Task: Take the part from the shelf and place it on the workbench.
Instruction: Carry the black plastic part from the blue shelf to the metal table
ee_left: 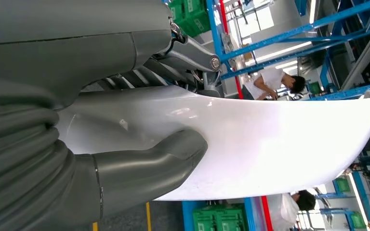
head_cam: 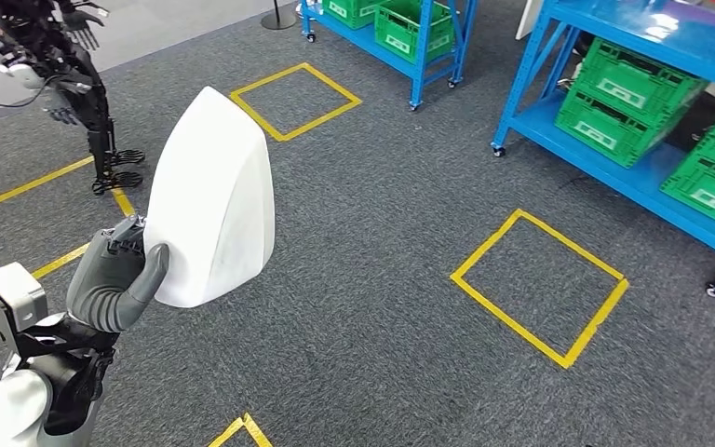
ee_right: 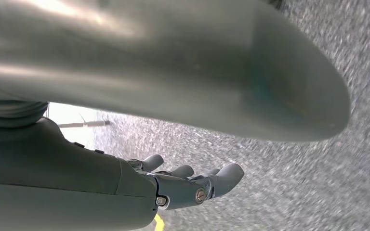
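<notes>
Grey carpet (head_cam: 382,279) covers the floor, marked with yellow tape squares (head_cam: 540,284), and blue shelving (head_cam: 614,56) loaded with green crates (head_cam: 628,98) stands along the far right side. Another dark robot figure (head_cam: 74,74) stands at the far left beside one taped square.

Up off the floor, the white part (head_cam: 214,200), a smooth curved shell, is carried by the left robot hand (head_cam: 116,279). In the left wrist view the thick thumb (ee_left: 164,163) presses on one face of the shell (ee_left: 279,144) while the darker fingers (ee_left: 192,53) close over its opposite side, so the left robot hand is clamped around the part's lower edge. The part rests on nothing; it hangs in the air over open carpet, well apart from the shelving.

The right robot hand (ee_right: 192,185) hangs low over the carpet with nothing in it, its fingers loosely extended and slightly apart.

As for progress, the pick-up looks done: the part is off the shelf and firmly in hand. No bench appears in the head view, so the carry to it and the setting down both seem to be left. People (ee_left: 274,82) are working near the shelves in the background of the left wrist view
</notes>
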### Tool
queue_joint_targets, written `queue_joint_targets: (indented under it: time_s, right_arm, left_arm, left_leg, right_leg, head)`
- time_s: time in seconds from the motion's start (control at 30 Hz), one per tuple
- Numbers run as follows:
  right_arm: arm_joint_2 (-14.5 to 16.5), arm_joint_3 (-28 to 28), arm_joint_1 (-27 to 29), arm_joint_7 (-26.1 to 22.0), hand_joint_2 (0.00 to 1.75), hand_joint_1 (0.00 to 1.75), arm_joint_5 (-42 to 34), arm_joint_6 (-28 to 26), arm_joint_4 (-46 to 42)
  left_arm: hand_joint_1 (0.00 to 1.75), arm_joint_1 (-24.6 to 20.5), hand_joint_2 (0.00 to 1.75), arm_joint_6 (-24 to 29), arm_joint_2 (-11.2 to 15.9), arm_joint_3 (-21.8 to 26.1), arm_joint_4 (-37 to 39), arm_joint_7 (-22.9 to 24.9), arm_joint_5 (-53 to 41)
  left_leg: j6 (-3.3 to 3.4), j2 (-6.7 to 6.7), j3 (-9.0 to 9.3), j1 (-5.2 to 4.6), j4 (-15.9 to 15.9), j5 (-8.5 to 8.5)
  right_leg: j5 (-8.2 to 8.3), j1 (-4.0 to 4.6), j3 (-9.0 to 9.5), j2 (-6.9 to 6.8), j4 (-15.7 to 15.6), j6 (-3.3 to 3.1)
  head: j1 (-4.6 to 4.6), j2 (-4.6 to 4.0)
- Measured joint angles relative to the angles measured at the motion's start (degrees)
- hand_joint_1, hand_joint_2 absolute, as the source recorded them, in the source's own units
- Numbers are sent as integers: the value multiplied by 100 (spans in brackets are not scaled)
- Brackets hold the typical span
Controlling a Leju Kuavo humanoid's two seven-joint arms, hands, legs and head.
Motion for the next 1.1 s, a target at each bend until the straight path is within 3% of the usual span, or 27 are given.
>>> queue_joint_targets:
  time_s: [0.1, 0.17, 0.23, 0.27, 0.3, 0.33, 0.4, 0.47, 0.5, 0.53, 0.57, 0.63, 0.67, 0.7, 0.77, 0.83, 0.9, 0.97, 1.0, 1.03, 1.1]
  right_arm:
    - [-10, 0, -3, -3, 0, 0, 0, 2, 0]
    - [-15, 1, -10, -12, 0, 0, 5, 10, 0]
    - [-15, 2, -20, -27, 0, 0, 16, 30, 0]
    - [-14, 2, -30, -33, 0, 0, 24, 39, 0]
    - [-13, 2, -38, -39, 0, 0, 30, 47, 0]
    - [-13, 2, -39, -42, 0, 0, 35, 51, 0]
    - [-14, 1, -17, -39, 0, 0, 42, 51, 0]
    - [-15, -1, 5, -36, 0, 0, 45, 51, 0]
    - [-16, -1, 7, -34, 0, 0, 45, 51, 0]
    - [-15, -1, 4, -31, 0, 0, 44, 50, 0]
    - [-15, -1, -1, -27, 0, 0, 44, 46, 0]
    - [-14, -1, -14, -19, 0, 0, 40, 32, 0]
    - [-14, -1, -18, -18, 0, 0, 34, 20, -1]
    - [-14, -1, -22, -19, 0, 0, 27, 10, -1]
    - [-3, -1, -37, -32, 0, 0, 14, -4, -2]
    - [15, -1, -56, -55, 0, 0, 8, -7, -1]
    - [17, 1, -44, -68, 0, 0, 7, -11, -1]
    - [12, 0, -12, -64, 0, 0, 2, -19, -2]
    - [12, -1, -1, -60, 0, 0, -2, -22, -1]
    - [13, -1, 4, -56, 0, 0, -6, -25, -1]
    - [15, -1, 8, -52, 0, 0, -10, -31, -1]
  left_arm:
    - [175, 5, 175, 7, 1, 1, -3, -11, -11]
    - [175, 15, 175, 18, 4, 1, -16, -27, -33]
    - [175, 58, 175, 34, 15, 0, -43, -54, -53]
    - [175, 99, 175, 44, 31, 1, -58, -69, -60]
    - [175, 138, 175, 55, 53, 3, -74, -83, -67]
    - [175, 166, 175, 66, 75, 5, -87, -95, -72]
    - [175, 192, 175, 85, 96, 4, -104, -112, -79]
    - [175, 219, 175, 96, 98, 1, -108, -117, -80]
    - [175, 233, 175, 99, 99, 0, -108, -117, -83]
    - [175, 242, 175, 101, 101, 0, -109, -117, -86]
    - [175, 243, 175, 101, 101, 0, -113, -117, -91]
    - [175, 217, 175, 101, 100, -1, -130, -119, -101]
    - [175, 191, 175, 100, 99, -2, -138, -120, -104]
    - [175, 158, 175, 100, 99, -3, -141, -120, -107]
    - [175, 106, 175, 99, 105, -4, -137, -120, -110]
    - [175, 69, 175, 97, 107, -7, -133, -125, -115]
    - [175, 36, 175, 96, 95, -12, -122, -130, -124]
    - [175, 57, 175, 99, 77, -15, -104, -145, -149]
    - [175, 93, 175, 102, 69, -17, -99, -163, -168]
    - [175, 133, 175, 105, 65, -19, -97, -186, -194]
    - [175, 188, 175, 107, 60, -25, -97, -224, -230]
  left_leg:
    - [-68, -252, -52, 27, 115, -41]
    - [-146, -389, -114, 31, 169, -63]
    - [-222, -497, -163, 40, 148, -51]
    - [-249, -467, -174, 43, 149, -49]
    - [-271, -351, -202, 42, 209, -94]
    - [-292, -185, -270, 41, 375, -206]
    - [-333, 140, -558, 47, 1021, -584]
    - [-365, 223, -837, 64, 1644, -854]
    - [-368, 235, -848, 68, 1702, -839]
    - [-359, 257, -739, 67, 1529, -724]
    - [-338, 320, -524, 60, 1159, -549]
    - [-275, 568, -107, 19, 388, -281]
    - [-247, 656, 3, -5, 171, -223]
    - [-221, 682, 25, -28, 96, -214]
    - [-165, 540, 32, -31, 57, -171]
    - [-105, 394, 74, 0, -19, -105]
    - [-65, 258, 86, 20, -53, -65]
    - [-48, 101, 70, 21, -38, -58]
    - [-49, 19, 67, 22, -27, -62]
    - [-57, -67, 66, 26, -11, -69]
    - [-97, -233, 60, 45, 38, -99]
  right_leg:
    - [550, -38, 370, 170, -958, 34]
    - [652, -43, 531, 284, -1354, 2]
    - [646, -27, 540, 209, -1383, -90]
    - [659, -24, 551, 150, -1398, -136]
    - [674, -27, 562, 96, -1415, -183]
    - [690, -34, 570, 37, -1432, -221]
    - [697, -23, 558, -92, -1441, -261]
    - [694, -9, 541, -242, -1439, -268]
    - [693, -4, 537, -316, -1438, -268]
    - [692, 1, 537, -390, -1438, -266]
    - [688, 5, 544, -459, -1438, -260]
    - [675, 20, 567, -589, -1438, -229]
    - [669, 21, 581, -644, -1442, -198]
    - [665, 18, 599, -703, -1452, -162]
    - [662, -2, 636, -798, -1481, -79]
    - [546, -19, 606, -567, -1346, -15]
    - [216, -19, 358, -175, -768, 6]
    - [-53, -2, 17, -32, -76, 1]
    - [-38, 2, -65, -14, 50, -3]
    - [97, 0, -35, 0, -65, -7]
    - [500, -20, 273, 138, -786, -14]
  head:
    - [15, 0]
    - [25, 1]
    - [28, 0]
    - [28, 0]
    - [14, 0]
    - [-7, 0]
    - [-45, 0]
    - [-50, 0]
    - [-50, 0]
    - [-50, 0]
    - [-50, -1]
    - [-47, 0]
    - [-45, 0]
    - [-43, 1]
    - [-40, 1]
    - [-29, 0]
    - [-11, 1]
    - [2, 1]
    - [6, 1]
    - [10, 0]
    - [22, 0]
